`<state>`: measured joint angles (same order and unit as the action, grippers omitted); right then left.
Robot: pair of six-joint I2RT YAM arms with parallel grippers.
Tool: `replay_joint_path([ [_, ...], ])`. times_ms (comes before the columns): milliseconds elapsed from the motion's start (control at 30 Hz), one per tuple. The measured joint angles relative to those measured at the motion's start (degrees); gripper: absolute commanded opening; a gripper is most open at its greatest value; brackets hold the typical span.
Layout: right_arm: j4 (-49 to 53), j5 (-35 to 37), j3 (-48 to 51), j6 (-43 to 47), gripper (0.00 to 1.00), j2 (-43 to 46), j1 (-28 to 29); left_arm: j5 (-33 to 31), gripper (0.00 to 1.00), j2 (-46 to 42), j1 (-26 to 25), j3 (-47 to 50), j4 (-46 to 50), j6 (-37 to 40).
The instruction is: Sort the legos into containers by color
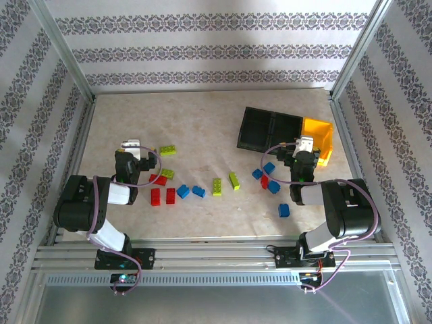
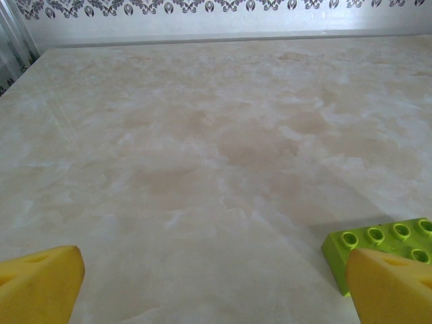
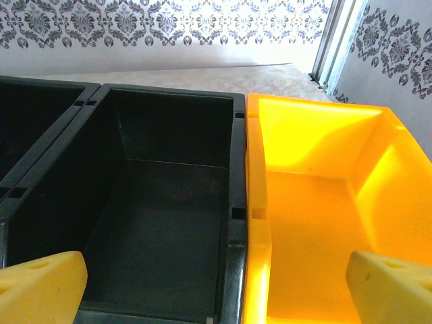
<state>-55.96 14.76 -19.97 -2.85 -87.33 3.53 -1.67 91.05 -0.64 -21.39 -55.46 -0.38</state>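
Both arms idle over the scene, jaws spread. The left gripper point(image 1: 131, 144) is released and holds nothing; it hangs over the left part of the table point(image 1: 196, 121), just beside a lime green lego point(image 1: 167, 150). In the left wrist view its yellow fingertips point(image 2: 40, 282) sit wide apart at the bottom corners. The lime green lego point(image 2: 375, 243) lies flat on the marbled top, studs up, partly behind the right-hand pad. The right gripper point(image 1: 305, 144) is also released and empty. It sits at the near edge of the containers point(image 1: 270, 129), about over the seam between the middle black bin point(image 1: 287, 128) and the yellow bin point(image 1: 318, 135). In the right wrist view its pads point(image 3: 42, 283) are wide apart, looking into the middle black bin point(image 3: 162, 216) and the yellow bin point(image 3: 317, 223). Both floors are bare where visible. The third black bin point(image 3: 27, 128) is cut off at the left edge. The containers are joined in a row at the far right of the table, slightly angled. The legos point(image 1: 217, 187) are loose on the table between the arms. The red legos point(image 1: 171, 196) cluster near the left arm, with one red point(image 1: 264, 181) by the right. The blue legos point(image 1: 183, 191) lie mid-table, with more blue point(image 1: 273, 187) near the right arm and one apart point(image 1: 284, 210) nearer the bases. Other lime legos point(image 1: 234, 180) lie around the centre.
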Motion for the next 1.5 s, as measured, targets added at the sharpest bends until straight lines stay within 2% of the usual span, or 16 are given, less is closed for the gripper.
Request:
replay_joint_path([
  [233, 0.0, 0.0, 0.0, 0.0, 0.98, 0.0, 0.0, 0.0, 1.00, -1.3, 0.0, 0.0, 2.0, 0.0],
  [700, 2.5, 0.1, 0.3, 0.3, 0.98, 2.3, 0.4, -2.0, 1.00, -17.0, 0.0, -0.5, 13.0, -0.5],
  [933, 18.3, 5.4, -1.7, -1.2, 0.98, 22.9, 0.0, -3.5, 1.00, -22.7, 0.0, -1.4, 19.7, -3.1],
  [1067, 30.9, 7.2, -7.2, -4.3, 0.98, 28.7, -1.6, -4.9, 1.00, -25.9, 0.0, -2.7, 23.3, -5.4],
  [1233, 45.2, 7.0, -13.8, -9.1, 0.89, 25.9, -1.8, -6.6, 1.00, -28.6, 0.0, -4.1, 27.5, -8.6],
  [1500, 60.2, 2.2, -27.9, -16.3, 0.80, 9.8, -3.4, -8.5, 1.00, -28.6, 0.0, -8.3, 34.8, -13.8],
])
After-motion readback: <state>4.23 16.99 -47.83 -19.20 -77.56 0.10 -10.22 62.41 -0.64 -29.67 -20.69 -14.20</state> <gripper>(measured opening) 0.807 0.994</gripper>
